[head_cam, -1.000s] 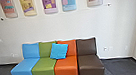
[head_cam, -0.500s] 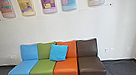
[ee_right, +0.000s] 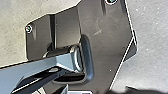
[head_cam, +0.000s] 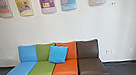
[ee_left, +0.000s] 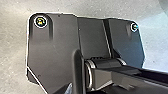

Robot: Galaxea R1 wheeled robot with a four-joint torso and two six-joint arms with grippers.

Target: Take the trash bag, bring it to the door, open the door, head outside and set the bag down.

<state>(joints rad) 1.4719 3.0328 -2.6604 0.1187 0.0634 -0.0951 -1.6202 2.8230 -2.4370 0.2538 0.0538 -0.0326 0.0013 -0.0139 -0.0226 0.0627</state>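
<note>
As four seats stand in a row in front of the pale wall (head_cam: 82, 26) ahead of you, you face a blue seat (head_cam: 19, 74) at your left end, then a green one (head_cam: 40, 74), an orange one (head_cam: 65, 72) and a brown one (head_cam: 91, 67) at your right end. A bright blue cushion (head_cam: 58, 53) sits tilted where the green and orange seats meet, leaning on their backrests. Above them, five posters (head_cam: 68, 0) hang side by side on the wall, the one nearest your right set a little apart from the rest. The floor (head_cam: 123, 70) around the seats is dark. To the right of the brown seat, low on the wall, you have small pale sockets (head_cam: 108, 51). Your right wrist view catches a dark shape (ee_right: 142, 91) with an uneven edge over grey ground; you cannot tell whether it is the bag, so where the bag is stays unclear. Whether either gripper is apart, together or clamped on something, you cannot tell
</note>
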